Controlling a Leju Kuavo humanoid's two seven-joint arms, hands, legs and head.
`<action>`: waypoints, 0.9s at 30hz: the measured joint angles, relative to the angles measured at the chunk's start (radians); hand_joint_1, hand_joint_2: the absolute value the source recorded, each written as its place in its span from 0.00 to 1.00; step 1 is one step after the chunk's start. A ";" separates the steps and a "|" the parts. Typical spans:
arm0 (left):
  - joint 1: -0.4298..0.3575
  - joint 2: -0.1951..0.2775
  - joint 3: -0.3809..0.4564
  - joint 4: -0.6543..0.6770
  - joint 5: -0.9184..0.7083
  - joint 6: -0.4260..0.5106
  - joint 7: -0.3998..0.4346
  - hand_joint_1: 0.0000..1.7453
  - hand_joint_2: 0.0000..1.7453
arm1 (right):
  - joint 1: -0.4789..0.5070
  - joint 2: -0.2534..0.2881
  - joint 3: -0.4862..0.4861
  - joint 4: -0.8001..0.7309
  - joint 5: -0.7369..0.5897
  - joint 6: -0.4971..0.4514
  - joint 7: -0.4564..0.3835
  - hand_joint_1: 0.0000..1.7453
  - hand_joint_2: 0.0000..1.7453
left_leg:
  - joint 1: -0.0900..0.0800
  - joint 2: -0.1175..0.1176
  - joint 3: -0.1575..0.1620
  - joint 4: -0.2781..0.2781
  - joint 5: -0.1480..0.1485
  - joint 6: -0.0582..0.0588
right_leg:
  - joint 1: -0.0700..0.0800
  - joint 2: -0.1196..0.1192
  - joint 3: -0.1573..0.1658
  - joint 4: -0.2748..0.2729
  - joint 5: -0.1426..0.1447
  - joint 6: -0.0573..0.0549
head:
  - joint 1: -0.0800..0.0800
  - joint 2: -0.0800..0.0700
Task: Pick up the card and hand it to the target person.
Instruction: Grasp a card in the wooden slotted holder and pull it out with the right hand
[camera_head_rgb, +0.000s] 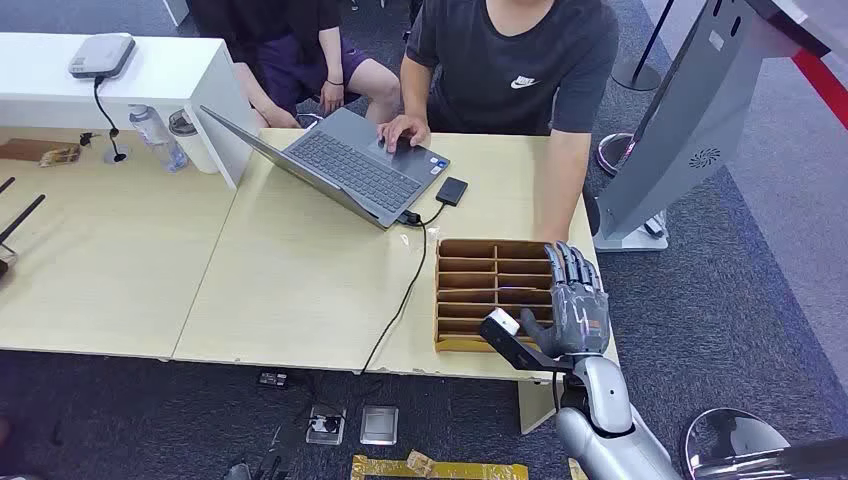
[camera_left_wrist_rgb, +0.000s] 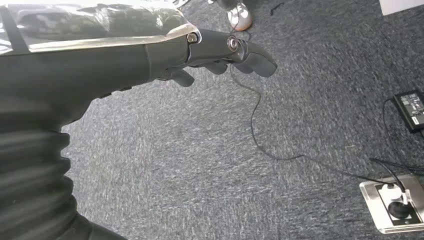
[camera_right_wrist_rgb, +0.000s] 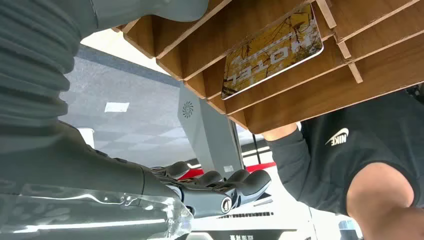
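A yellow hotel card stands in one slot of the wooden slotted rack, seen close in the right wrist view. In the head view the rack sits near the table's front right corner. My right hand is over the rack's right end, fingers stretched toward the far side and thumb out across the front slots, holding nothing. The right hand's fingers are apart from the card. A person in a dark t-shirt sits across the table, forearm beside the rack. My left hand hangs over carpet, holding nothing.
An open laptop with a black drive and a cable lies behind the rack. A second person sits at the far left. A grey kiosk stands to the right. Bottles stand by a white shelf.
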 joint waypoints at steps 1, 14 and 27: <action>0.000 0.000 0.000 0.000 0.000 0.000 0.000 0.00 1.00 | 0.000 0.000 0.000 0.000 0.001 0.000 0.000 0.11 1.00 | 0.000 0.000 0.000 0.000 0.000 0.000 | 0.000 0.000 0.000 0.000 0.000 0.000 | 0.000 0.000; 0.000 0.000 -0.017 0.000 0.000 -0.002 0.000 0.00 1.00 | -0.002 0.000 0.000 0.000 0.002 -0.004 -0.004 0.10 1.00 | 0.000 0.000 0.000 0.000 0.000 0.000 | 0.000 0.000 0.000 0.000 0.000 0.000 | 0.000 0.000; 0.000 0.000 -0.028 0.000 0.004 -0.002 0.000 0.00 1.00 | -0.013 0.000 0.000 0.000 0.005 -0.006 -0.011 0.09 1.00 | 0.000 0.000 0.000 0.000 0.000 0.000 | 0.000 0.000 0.000 0.000 0.000 0.000 | 0.000 0.000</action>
